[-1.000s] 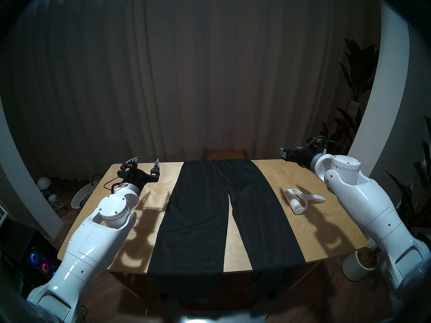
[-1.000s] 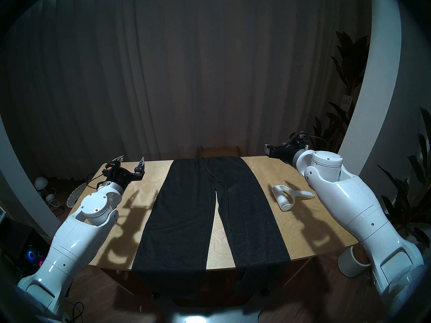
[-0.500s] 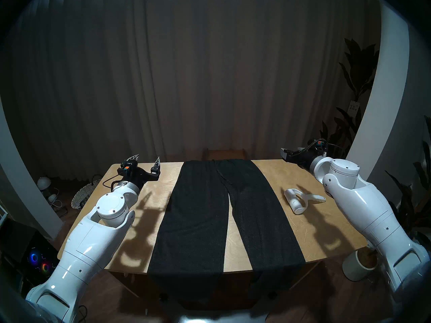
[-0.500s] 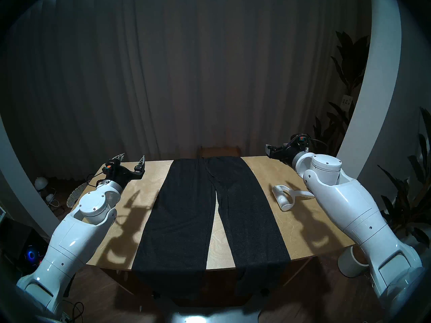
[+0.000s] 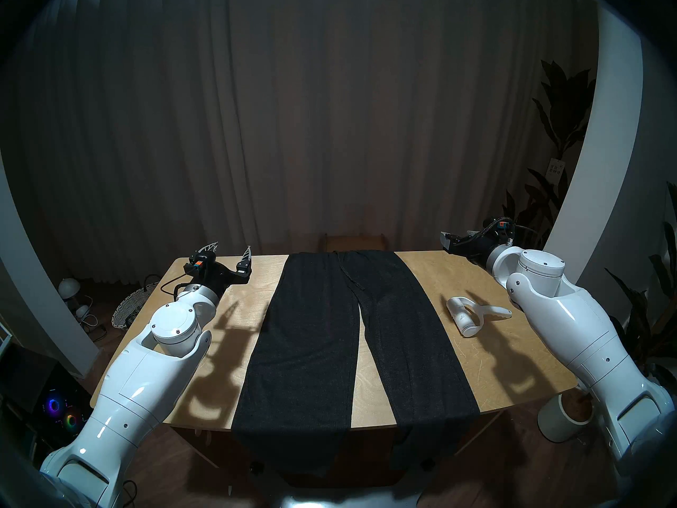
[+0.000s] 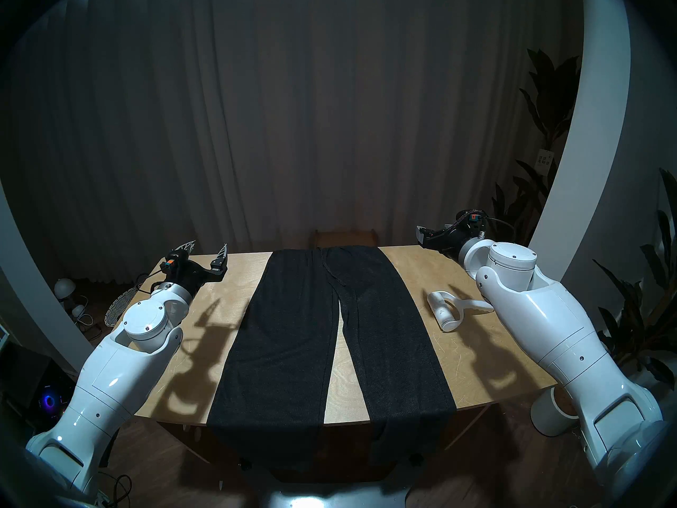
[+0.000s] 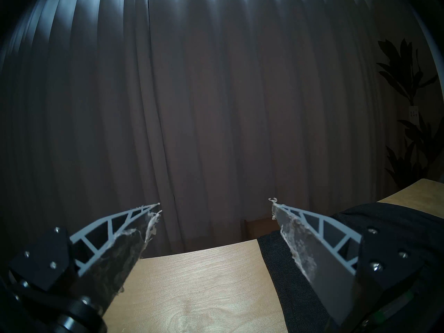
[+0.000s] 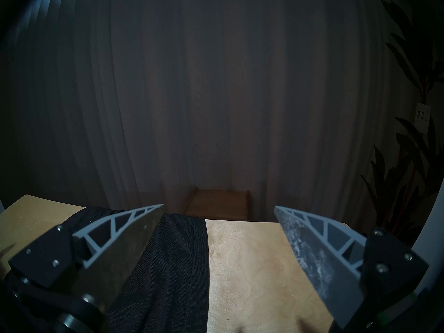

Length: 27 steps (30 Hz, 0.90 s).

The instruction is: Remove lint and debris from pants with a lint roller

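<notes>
Charcoal-black pants (image 5: 311,331) (image 6: 289,331) lie flat along the wooden table (image 5: 513,368), waist at the far edge and leg ends hanging over the near edge. The white lint roller (image 5: 472,314) (image 6: 452,309) lies on the table to the right of the pants, handle pointing right. No lint or debris shows on the fabric in any view. My left gripper (image 5: 230,247) (image 7: 215,202) hovers open over the far left corner, beside the pants (image 7: 300,265). My right gripper (image 5: 445,239) (image 8: 219,206) hovers open over the far right corner, empty, with the waistband (image 8: 168,265) to its left.
A wooden stool (image 5: 353,241) stands behind the table against the curtain. On the floor are a wicker basket (image 5: 128,309) at the left and a white cylindrical bin (image 5: 564,417) at the right. Plants (image 5: 560,129) fill the right corner.
Both arms shifted slightly a second ago and have been still since. Both grippers stay open. Pants and roller have not moved.
</notes>
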Available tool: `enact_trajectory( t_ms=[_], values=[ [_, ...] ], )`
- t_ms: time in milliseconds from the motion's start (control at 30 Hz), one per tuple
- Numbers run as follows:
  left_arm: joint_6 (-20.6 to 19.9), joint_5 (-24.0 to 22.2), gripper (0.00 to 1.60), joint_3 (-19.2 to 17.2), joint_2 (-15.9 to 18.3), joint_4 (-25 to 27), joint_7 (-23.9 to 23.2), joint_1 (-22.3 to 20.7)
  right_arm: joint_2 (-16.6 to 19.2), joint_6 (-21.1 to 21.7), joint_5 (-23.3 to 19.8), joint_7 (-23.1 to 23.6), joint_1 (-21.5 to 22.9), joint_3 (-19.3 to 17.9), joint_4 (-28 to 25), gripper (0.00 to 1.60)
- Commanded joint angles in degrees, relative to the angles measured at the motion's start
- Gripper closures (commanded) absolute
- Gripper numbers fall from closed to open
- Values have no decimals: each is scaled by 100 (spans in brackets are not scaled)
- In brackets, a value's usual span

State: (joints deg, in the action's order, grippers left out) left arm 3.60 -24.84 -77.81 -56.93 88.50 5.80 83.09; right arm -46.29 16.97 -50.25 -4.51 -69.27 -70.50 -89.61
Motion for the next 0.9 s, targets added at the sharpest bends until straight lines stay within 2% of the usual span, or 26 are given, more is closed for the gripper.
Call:
enact_trajectory(
  t_ms=[0, 867],
  values=[
    [52, -5, 0, -63, -15, 116, 30, -125, 12, -74, -15, 1, 53, -89, -67, 0],
    [52, -6, 0, -59, -13, 117, 36, -125, -16, -57, 20, 24, 39, -126, -65, 0]
  ],
)
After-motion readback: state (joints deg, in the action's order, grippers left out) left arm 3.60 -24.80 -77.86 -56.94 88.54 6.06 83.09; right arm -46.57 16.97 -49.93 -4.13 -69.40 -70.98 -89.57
